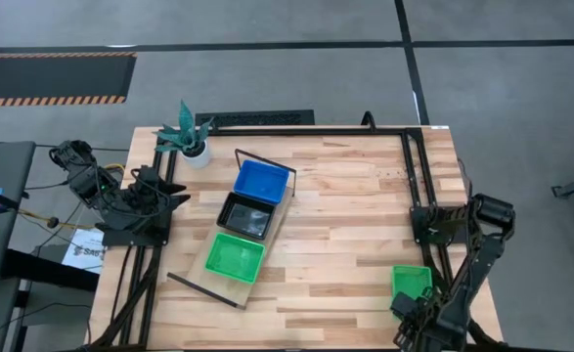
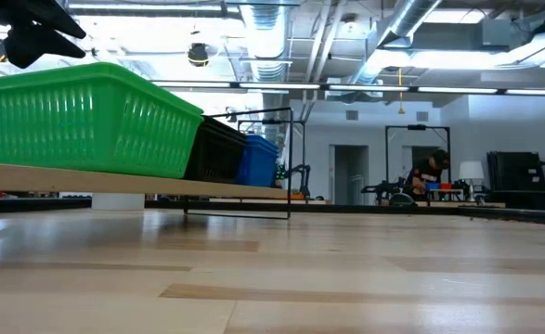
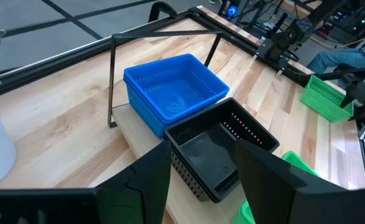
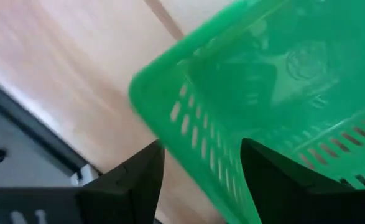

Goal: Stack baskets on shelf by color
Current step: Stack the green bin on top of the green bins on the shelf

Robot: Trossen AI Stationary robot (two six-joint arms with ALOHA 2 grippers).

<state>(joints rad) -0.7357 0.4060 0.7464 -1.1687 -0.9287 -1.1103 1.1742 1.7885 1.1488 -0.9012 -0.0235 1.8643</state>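
On the shelf (image 1: 230, 262), a light-wood plank lying aslant on the table, stand a blue basket (image 1: 261, 182), a black basket (image 1: 246, 215) and a green basket (image 1: 235, 256) in a row. They show again in the left wrist view as the blue basket (image 3: 173, 93) and the black basket (image 3: 216, 149). A second green basket (image 1: 412, 282) sits near the table's near right corner. My right gripper (image 4: 201, 186) is open at it, one finger outside its wall (image 4: 188, 143) and one over its inside. My left gripper (image 3: 204, 186) is open, raised over the table's left side.
A potted plant in a white pot (image 1: 195, 147) stands by the shelf's far end. A black frame (image 1: 414, 166) runs along the table's far and right sides. Bare tabletop (image 1: 355, 225) lies between the shelf and the right arm. A person (image 2: 430, 172) is far off in the room.
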